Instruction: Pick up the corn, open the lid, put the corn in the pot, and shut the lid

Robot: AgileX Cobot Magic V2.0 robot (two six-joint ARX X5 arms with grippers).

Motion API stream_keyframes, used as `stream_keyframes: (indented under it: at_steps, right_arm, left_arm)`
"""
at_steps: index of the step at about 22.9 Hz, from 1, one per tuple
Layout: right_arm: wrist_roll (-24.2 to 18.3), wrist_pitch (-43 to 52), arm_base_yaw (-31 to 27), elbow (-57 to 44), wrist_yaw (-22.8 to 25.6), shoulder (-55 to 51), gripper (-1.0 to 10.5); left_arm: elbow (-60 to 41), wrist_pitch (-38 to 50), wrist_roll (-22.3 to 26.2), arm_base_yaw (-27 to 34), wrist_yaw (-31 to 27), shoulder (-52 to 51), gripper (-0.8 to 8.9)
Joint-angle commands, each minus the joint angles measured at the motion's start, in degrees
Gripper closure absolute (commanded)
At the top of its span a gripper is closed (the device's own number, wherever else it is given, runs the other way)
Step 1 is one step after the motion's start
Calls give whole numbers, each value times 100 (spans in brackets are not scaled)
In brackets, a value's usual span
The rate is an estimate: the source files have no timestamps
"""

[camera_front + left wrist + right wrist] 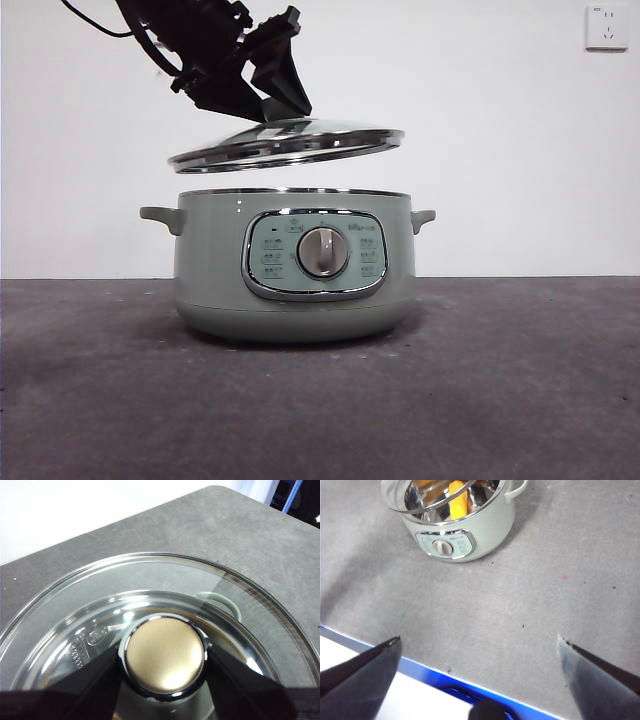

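Note:
The glass lid (290, 143) with its steel rim hangs tilted a little above the sage-green pot (290, 300). My left gripper (265, 105) comes down from the upper left and is shut on the lid's knob (165, 655), one black jaw on each side of it. Through the glass (150, 580) I see the pot's rim and one side handle (225, 605) below. The yellow corn (458, 497) lies inside the pot (485, 530), with the lid's rim (395, 505) above it. My right gripper (477, 642) is open and holds nothing, well back from the pot over the table's near edge.
The pot stands mid-table on the dark grey table (520, 380), its dial (323, 252) facing the front camera. A white wall with a socket (607, 27) is behind. The table's blue-trimmed edge (435, 675) runs just under the right gripper.

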Motion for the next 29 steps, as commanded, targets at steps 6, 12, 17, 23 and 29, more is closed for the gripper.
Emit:
stream_keyframes:
  at_steps: [6,12,17,23,29]
  right_arm:
    - [166,-149,7,-77,0,-133,415]
    - [164,-149,7,-131,-2,-133,415]
    - [164,-149,7,-140,-4,-133,415]
    - [164,-149,7,-140,-2,-133,415]
    - [164,-149,7,-140,0,-133,415]
  left_arm:
    - [63,369,-63,-168,-254,223,821]
    - [63,459,-63,-203,-289,334,821]
    - [63,463,-63,-205,-409,538,821]
    - [63,433,-59,-203,-431,573,821]
    - [63,225,-66,-203,-431,632,749]
